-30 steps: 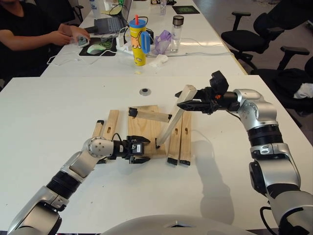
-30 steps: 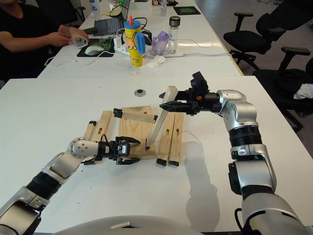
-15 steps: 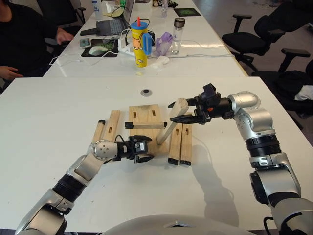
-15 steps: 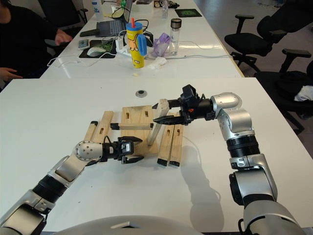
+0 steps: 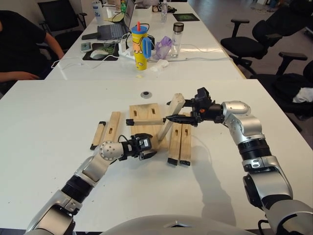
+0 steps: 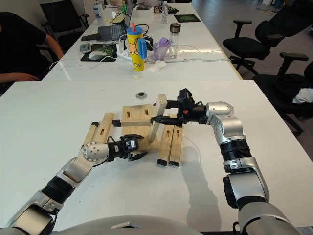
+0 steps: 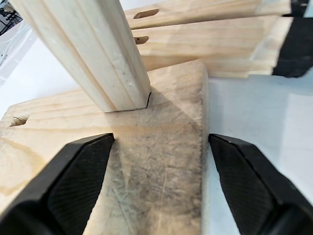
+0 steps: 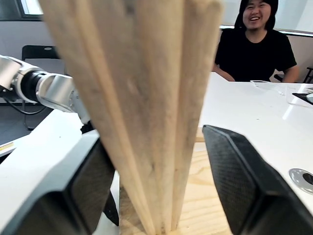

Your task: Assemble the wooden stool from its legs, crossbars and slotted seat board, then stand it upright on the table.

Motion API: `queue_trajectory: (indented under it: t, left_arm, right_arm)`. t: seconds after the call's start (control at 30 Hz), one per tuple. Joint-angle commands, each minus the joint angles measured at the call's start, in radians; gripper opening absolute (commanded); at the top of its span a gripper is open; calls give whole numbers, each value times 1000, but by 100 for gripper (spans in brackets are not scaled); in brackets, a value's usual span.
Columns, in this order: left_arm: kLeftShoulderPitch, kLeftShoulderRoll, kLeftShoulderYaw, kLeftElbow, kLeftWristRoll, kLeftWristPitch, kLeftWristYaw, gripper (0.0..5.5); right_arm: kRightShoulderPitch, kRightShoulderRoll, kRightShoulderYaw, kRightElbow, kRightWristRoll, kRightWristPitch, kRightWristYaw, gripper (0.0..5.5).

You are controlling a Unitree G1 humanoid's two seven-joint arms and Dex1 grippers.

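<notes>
Leg-fitting is what I'm judging to be underway. One leg (image 5: 165,131) is standing on its own, its foot resting on the near right corner of the seat board (image 5: 145,113), which is lying flat on the table (image 5: 58,112). The right gripper (image 5: 171,118) is opening around this leg partway up, fingers clear of its two sides. I take it the foot is already in its slot and I'm letting go. The left gripper (image 5: 146,148) is sitting at the board's near edge with its fingers (image 7: 73,181) spread wide either side of that corner and not clamping anything. It is probably waiting there to steady the board. A crossbar (image 5: 144,122) is sticking out from the leg, above the board. Two spare legs (image 5: 179,142) are lying side by side just right of the board.

Compared with a second ago, the right gripper is riding lower and closer over the board. The crossbar, which was angled then, is now lying level. The left gripper has shifted along the near edge toward the leg's foot.
</notes>
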Motion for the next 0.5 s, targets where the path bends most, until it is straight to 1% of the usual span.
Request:
queue_trajectory:
  t: [0.03, 0.13, 0.23, 0.3, 0.4, 0.5]
  left_arm:
    - [68, 27, -38, 148, 91, 132, 12, 358]
    - [53, 30, -26, 181, 90, 119, 27, 358]
    - [32, 39, -24, 216, 93, 94, 25, 358]
    - [10, 43, -28, 243, 101, 70, 19, 358]
    - [-14, 50, -34, 267, 104, 21, 5, 358]
    - [-33, 58, -44, 283, 101, -47, -25, 358]
  right_arm:
    - [-15, -60, -20, 15, -58, -48, -10, 293]
    - [36, -102, -13, 29, -102, -83, -10, 293]
    - [67, -92, -48, -29, -41, -7, -27, 293]
    - [84, -103, -46, -47, -65, -6, -50, 293]
    - [101, -104, -42, 22, -147, -25, -167, 293]
    - [166, -51, -99, -55, -111, 80, -325, 293]
